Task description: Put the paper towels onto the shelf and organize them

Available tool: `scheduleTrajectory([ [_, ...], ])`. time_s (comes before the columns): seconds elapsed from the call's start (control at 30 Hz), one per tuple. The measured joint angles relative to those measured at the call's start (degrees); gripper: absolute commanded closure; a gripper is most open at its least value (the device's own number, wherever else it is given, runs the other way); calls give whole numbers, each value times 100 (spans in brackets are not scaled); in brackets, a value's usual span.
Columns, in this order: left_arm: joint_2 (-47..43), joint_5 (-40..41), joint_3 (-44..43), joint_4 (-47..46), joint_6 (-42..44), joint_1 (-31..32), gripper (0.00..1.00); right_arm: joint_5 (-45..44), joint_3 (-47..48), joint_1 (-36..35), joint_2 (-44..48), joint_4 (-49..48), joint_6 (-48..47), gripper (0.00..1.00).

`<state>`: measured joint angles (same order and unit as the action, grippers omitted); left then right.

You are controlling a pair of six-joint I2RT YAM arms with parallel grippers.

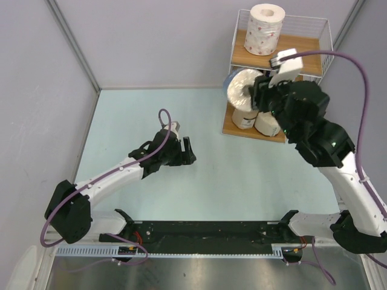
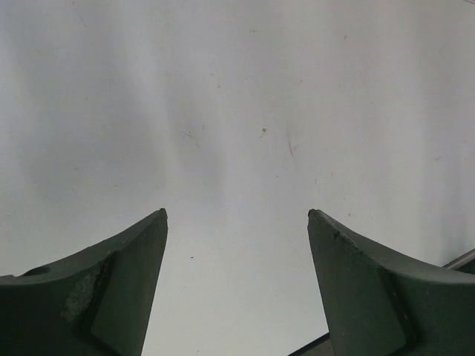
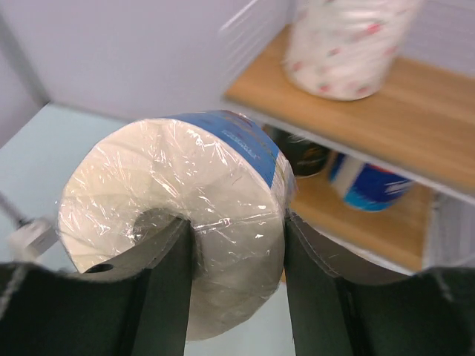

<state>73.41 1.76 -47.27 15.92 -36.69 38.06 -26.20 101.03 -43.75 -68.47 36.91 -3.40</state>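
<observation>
Right tool (image 3: 236, 241) clamped on a blue-wrapped roll (image 3: 178, 178), just beside the shelf (image 3: 415, 96)
Light, squashy and slick in its film (gripped through the hollow core, it seems), so a wall pinch suits it; left tool (image 2: 237, 215) gapes wide and empty above the surface (image 2: 237, 111).

The blue-wrapped roll (image 3: 178, 215) shows white paper under glossy clear film. The speckled roll (image 1: 265, 29) — white with red flecks. The shelf (image 1: 302, 43) has tan wooden boards in white wire; the dark roll (image 3: 300, 152) is near black, the surface (image 1: 151, 115) pale mint
</observation>
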Motion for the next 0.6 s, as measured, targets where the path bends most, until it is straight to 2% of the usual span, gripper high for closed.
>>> scheduleTrajectory([
  [0.27, -186, 17, 52, 55, -92, -2, 19, -426, 149, 1779, -7, -841, -400, 59],
  [0.43, -205, -46, 195, -50, -195, -2, 19, -424, 184, 2258, 39, -1429, -540, 54],
  [0.6, -203, -142, 273, -144, -297, -2, 19, -238, 442, 2505, -203, -1838, -623, 54],
])
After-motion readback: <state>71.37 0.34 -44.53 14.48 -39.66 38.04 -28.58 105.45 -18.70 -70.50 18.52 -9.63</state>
